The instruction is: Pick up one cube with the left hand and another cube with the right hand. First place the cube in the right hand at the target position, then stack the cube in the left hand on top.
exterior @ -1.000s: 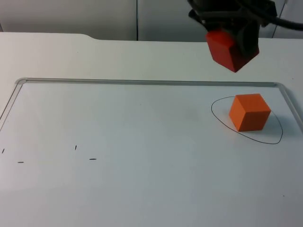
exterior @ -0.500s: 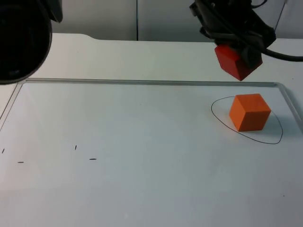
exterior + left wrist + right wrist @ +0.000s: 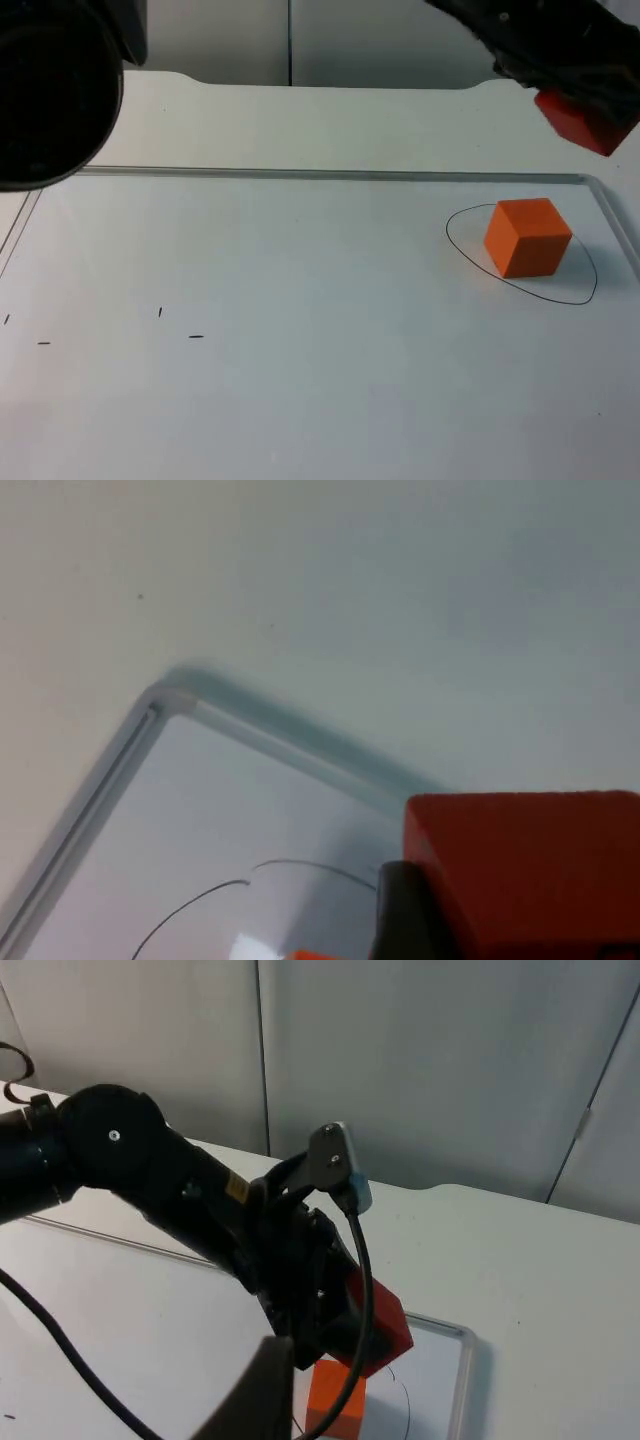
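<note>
One red cube [image 3: 583,120] clamped in left pincer [image 3: 575,105], above orange cube [image 3: 527,237].

No readable text, labels, brands or numbers anywhere here; a small yellow sticker on the left arm [image 3: 150,1185] stays illegible.

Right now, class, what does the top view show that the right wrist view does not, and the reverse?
The top view adds the short pen marks on the board and the whole drawn oval around the orange cube. The right wrist view adds the left arm seen along its length, and the right tool, raised and waiting. Both share the left tool holding the red cube in the air, apart from the orange cube inside the oval.
</note>
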`<move>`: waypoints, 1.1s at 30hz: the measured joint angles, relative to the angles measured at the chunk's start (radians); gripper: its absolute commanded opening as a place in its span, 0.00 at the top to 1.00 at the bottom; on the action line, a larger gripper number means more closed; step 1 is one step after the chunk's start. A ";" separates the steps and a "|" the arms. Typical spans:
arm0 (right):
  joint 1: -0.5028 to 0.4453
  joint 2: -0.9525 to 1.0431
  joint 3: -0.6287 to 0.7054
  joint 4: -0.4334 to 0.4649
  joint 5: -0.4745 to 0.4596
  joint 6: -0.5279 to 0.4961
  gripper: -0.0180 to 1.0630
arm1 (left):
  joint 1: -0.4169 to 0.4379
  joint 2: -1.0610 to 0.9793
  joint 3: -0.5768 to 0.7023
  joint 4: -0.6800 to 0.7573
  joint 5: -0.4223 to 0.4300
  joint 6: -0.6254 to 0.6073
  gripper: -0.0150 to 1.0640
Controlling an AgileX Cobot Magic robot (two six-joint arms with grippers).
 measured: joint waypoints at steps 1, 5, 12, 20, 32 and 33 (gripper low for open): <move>0.000 0.000 0.000 0.000 0.000 0.000 0.01 | -0.001 0.000 0.014 -0.033 -0.014 0.029 0.99; 0.000 0.000 0.000 0.000 0.000 -0.004 0.01 | -0.001 0.000 0.079 -0.100 -0.073 0.117 0.99; 0.000 0.000 0.000 -0.010 0.000 -0.008 0.01 | -0.001 0.001 0.222 -0.246 -0.166 0.303 0.99; 0.000 0.000 0.000 -0.025 0.000 -0.008 0.01 | 0.020 -0.096 0.437 -0.492 -0.279 0.589 0.99; 0.000 0.000 0.000 -0.027 -0.006 -0.009 0.01 | 0.075 -0.166 0.748 -1.058 -0.287 1.289 0.99; 0.000 0.000 0.000 -0.027 -0.006 -0.009 0.01 | 0.072 -0.160 0.748 -1.060 -0.281 1.312 0.99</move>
